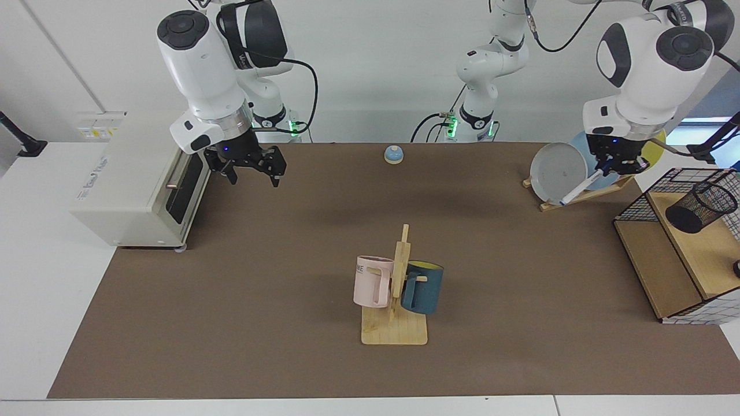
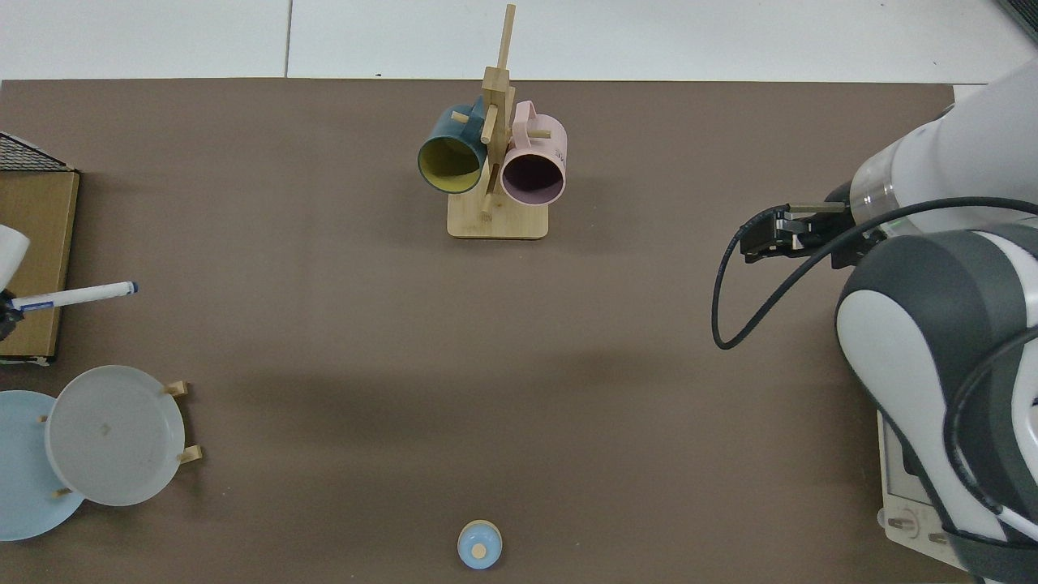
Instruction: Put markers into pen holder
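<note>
My left gripper (image 1: 614,167) is shut on the upper end of the white marker (image 1: 580,188), which slants down in front of the plate rack. In the top view the marker (image 2: 77,295) pokes in from the left edge, blue tip inward. The pen holder (image 1: 700,206), a small black mesh cup, leans on the wooden shelf of the wire basket, to the right of and slightly below the marker. Close to the toaster oven door, my right gripper (image 1: 252,174) hangs open and holds nothing; the top view has it (image 2: 758,242) at the right.
A toaster oven (image 1: 139,179) stands at the facing view's left. A wooden mug rack (image 1: 396,326) with a pink and a blue mug sits mid-table. The plate rack (image 1: 578,196), a small blue bell (image 1: 393,154) and the wire basket (image 1: 636,205) are also there.
</note>
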